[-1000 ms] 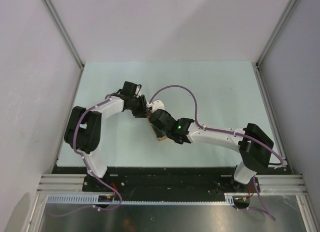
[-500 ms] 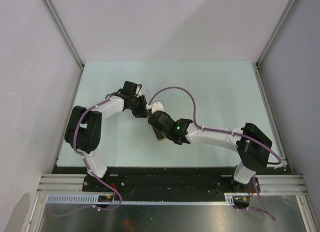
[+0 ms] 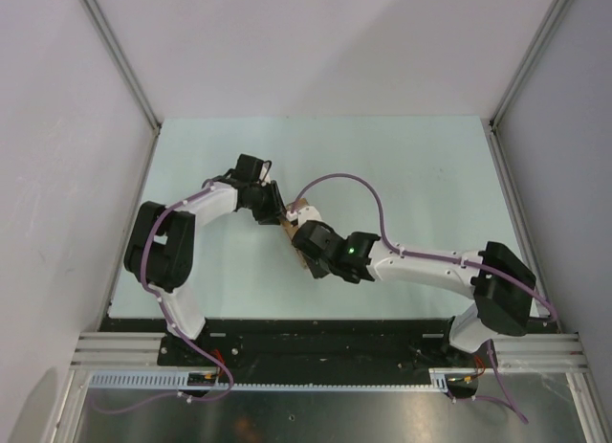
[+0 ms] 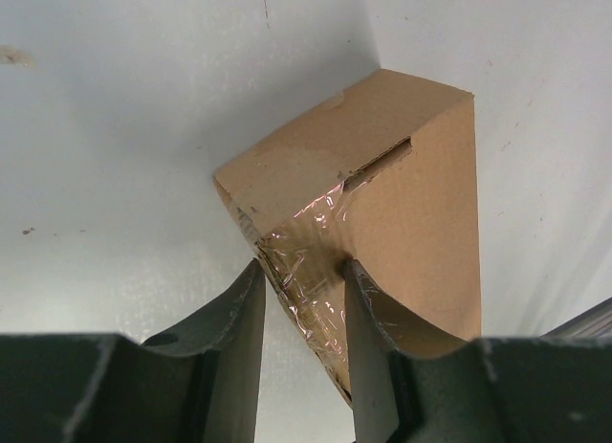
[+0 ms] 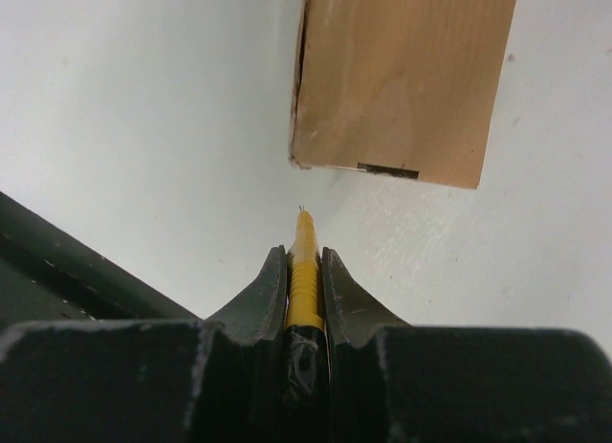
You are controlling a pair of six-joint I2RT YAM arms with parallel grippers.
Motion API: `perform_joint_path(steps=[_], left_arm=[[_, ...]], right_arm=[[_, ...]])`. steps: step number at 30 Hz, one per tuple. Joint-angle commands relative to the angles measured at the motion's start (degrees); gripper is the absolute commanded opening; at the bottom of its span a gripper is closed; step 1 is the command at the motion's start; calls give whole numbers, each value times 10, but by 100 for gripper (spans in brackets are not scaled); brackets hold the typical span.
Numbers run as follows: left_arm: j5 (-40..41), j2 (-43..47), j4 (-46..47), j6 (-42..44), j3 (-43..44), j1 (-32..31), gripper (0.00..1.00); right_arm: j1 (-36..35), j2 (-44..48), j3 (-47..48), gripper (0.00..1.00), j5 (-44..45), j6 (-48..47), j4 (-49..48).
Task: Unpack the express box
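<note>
Left wrist: fingers (image 4: 239,319) pinch the express box (image 4: 402,204).

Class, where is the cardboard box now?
In the top view the box sits mid-table, its taped edge between the left gripper's fingers, the right gripper's knife tip just short.

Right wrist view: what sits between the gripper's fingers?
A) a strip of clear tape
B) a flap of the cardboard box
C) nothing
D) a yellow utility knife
D: the right gripper is shut on the yellow utility knife, whose thin tip points at the near corner of the express box, with a gap between them.
</note>
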State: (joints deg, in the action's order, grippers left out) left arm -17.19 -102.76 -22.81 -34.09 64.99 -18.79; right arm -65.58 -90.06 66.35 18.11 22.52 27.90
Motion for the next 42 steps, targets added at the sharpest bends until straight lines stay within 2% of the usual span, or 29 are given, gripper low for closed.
perform_joint_path(steps=[1,6,12,18,19,22,28,33,38,42], left_arm=[[99,-43,-50,30,-22,0,23],[90,-31,-51,29,-24,0,25],[71,13,-51,36,-18,0,34],[71,100,-51,63,7,0,52],[75,108,-51,67,12,0,62],[82,128,-51,78,29,0,71],[104,118,-54,87,41,4,74],[92,109,-56,70,30,9,75],[52,105,-56,45,7,9,74],[-2,93,-50,53,-10,8,74]], right_arm=[[-6,-14,-11,0,-6,12,2],[-7,11,-13,0,25,20,1],[-7,59,-18,0,49,7,-32],[15,80,-33,0,78,27,-29],[19,82,-37,0,77,30,-27],[27,92,-46,0,82,35,-28],[45,96,-55,0,90,45,-31],[70,92,-59,0,102,29,-64],[124,46,-59,0,53,-3,-106],[133,21,-57,0,2,-32,-144]])
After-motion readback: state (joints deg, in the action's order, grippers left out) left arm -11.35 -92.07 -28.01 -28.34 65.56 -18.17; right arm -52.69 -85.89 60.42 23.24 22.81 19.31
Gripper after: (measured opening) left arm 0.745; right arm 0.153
